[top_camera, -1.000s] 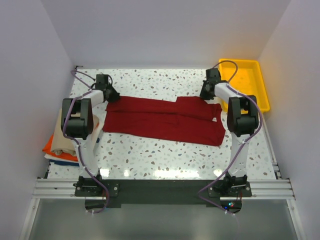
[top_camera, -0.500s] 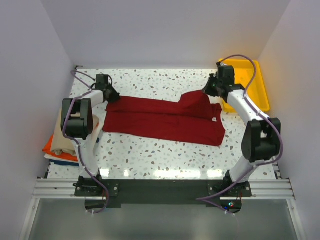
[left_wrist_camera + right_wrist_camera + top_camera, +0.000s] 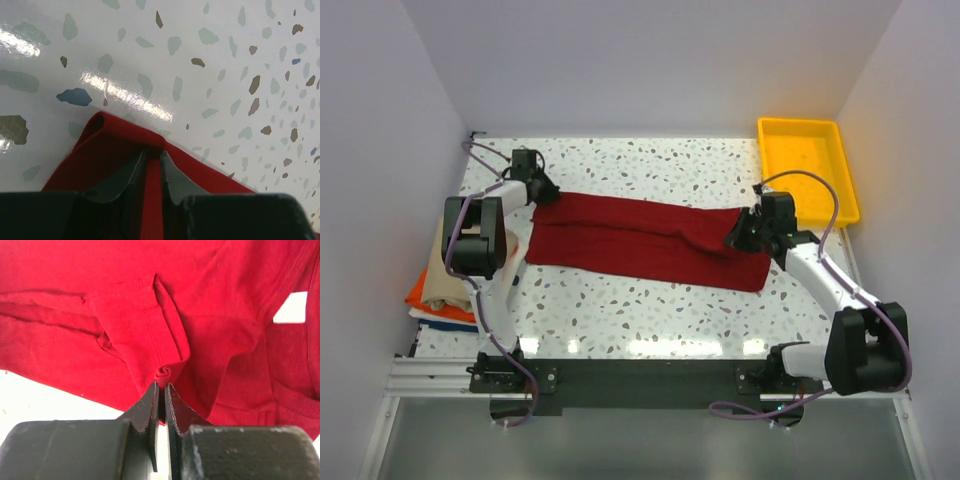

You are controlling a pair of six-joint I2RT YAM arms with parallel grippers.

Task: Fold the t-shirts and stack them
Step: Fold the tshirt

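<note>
Top external shows the dark red t-shirt (image 3: 640, 245) lying lengthwise across the bench (image 3: 650, 310), stretched from one pincer to the other. The left pincer (image 3: 542, 190) sits at the shirt's far left corner, jaws drawn nearly together on the edge. In the left wrist view a strip of red cloth runs between its fingers. The right pincer (image 3: 740, 237) is over the shirt's other end, jaws all but closed on a small knot of fabric. The right wrist view shows that knot bunched right at the fingertips, with a seamed flap running ahead of it. The folded t-shirts (image 3: 438, 290) lie close by on the near, outer side of the left pincer. The yellow tray (image 3: 805, 170) stands beyond the right pincer, clear of the cloth.

The step in hand looks like folding this end's far edge over toward the near side. To do it well, the left pincer should pin its corner as an anchor. The right one should carry its pinch low and straight across, so the crease runs parallel to the long edge. Since the hold is only on a small bunch, a slow pull is safer than a quick one. It should let go only once the flap lies flat, without dragging the layer beneath.
</note>
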